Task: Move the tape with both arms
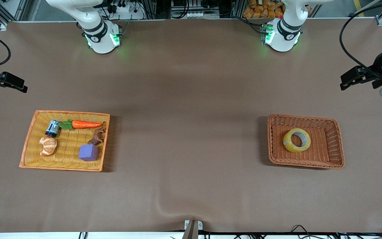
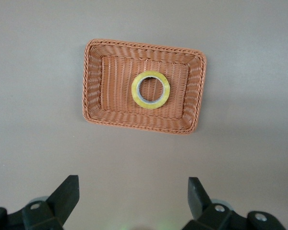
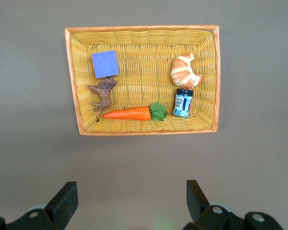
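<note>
While both arms wait high above the table, the wide ring-shaped roll of yellowish translucent packing tape with a greyish inner core lies flat near the middle of a reddish-brown woven wicker basket, touching no wall. That basket sits on the brown table covering toward the left arm's end of the table.

In the left wrist view, the left gripper hangs above bare table beside the brown basket, its two black fingers spread wide with nothing between them. The tape sits untouched, well apart from it.

Toward the right arm's end of the table rests a yellow woven tray with an orange rim. It holds a purple cube, a brown animal figurine just beside the cube, an orange toy carrot with green leaves, a small blue can lying on its side, and a golden croissant close against the can. The carrot and can lie farther from the front camera than the cube and croissant.

In the right wrist view, the right gripper hovers over bare table beside the yellow tray, its black fingers likewise wide apart and empty.

White arm bases with green lights stand along the table's edge farthest from the front camera.
</note>
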Controlling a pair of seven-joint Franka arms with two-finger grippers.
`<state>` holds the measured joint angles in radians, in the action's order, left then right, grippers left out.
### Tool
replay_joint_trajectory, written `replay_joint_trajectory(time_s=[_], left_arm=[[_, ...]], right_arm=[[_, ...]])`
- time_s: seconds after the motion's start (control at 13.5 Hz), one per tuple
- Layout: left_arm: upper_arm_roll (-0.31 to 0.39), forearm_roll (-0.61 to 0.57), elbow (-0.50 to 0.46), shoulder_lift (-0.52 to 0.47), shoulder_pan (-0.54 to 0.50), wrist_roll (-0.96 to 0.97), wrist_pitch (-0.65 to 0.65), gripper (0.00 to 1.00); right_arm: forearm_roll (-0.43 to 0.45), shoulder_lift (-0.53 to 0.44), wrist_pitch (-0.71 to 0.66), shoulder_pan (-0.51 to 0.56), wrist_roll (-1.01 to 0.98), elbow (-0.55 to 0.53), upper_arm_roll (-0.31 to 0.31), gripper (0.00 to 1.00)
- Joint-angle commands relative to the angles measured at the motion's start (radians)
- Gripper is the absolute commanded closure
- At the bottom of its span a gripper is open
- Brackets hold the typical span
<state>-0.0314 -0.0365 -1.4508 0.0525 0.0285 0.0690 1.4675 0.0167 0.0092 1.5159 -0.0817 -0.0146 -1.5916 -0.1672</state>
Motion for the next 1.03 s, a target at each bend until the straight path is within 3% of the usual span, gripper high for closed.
replay_joint_trajectory(time_s=[0.0, 0.15, 0.96], left_arm=[[0.013, 0.027, -0.034, -0.032, -0.007, -0.041, 0.007, 0.00], [0.014, 0.021, -0.081, -0.066, -0.004, -0.041, 0.022, 0.00], [0.002, 0.032, -0.094, -0.118, -0.033, -0.041, -0.018, 0.00]], right_arm=[[0.008, -0.008, 0.003, -0.009, 0.018, -0.001, -0.001, 0.00], [0.002, -0.008, 0.003, -0.007, 0.022, -0.002, -0.001, 0.00], [-0.037, -0.046, 0.050, -0.012, 0.019, -0.001, 0.011, 0.00]])
